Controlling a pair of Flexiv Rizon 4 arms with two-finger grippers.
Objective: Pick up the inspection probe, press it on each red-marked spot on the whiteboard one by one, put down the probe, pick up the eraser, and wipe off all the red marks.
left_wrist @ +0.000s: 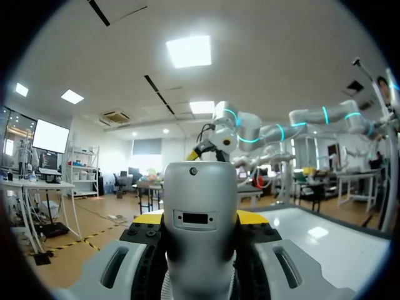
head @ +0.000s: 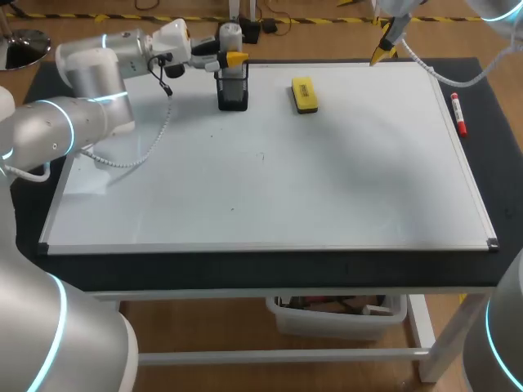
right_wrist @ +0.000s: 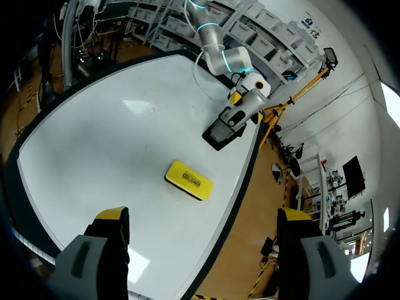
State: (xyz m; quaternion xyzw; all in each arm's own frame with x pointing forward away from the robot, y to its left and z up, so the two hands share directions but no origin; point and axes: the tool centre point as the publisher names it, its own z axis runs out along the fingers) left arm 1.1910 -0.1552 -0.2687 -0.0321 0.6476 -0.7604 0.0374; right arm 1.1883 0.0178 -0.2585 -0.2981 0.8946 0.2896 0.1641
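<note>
Robotics lab, open-plan. Left arm (head: 82, 90) and right arm (head: 500, 335), silver with glowing cyan rings, standing over whiteboard (head: 270, 163) lying flat on black-topped table (head: 261, 273). Left gripper (head: 233, 57) clamping silver inspection probe (head: 231, 34). Ceiling light panels (left_wrist: 187, 50) shining overhead. Wall screen (left_wrist: 50, 134) glowing above workbenches (left_wrist: 37, 187). Shelving (right_wrist: 269, 34) holding rows of storage bins. Yellow-black hazard tape (head: 327, 18) running along wooden floor.

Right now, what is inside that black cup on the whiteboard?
The grey probe stands in the black cup, its top held by the left gripper. The cup's walls hide its lower end.
</note>
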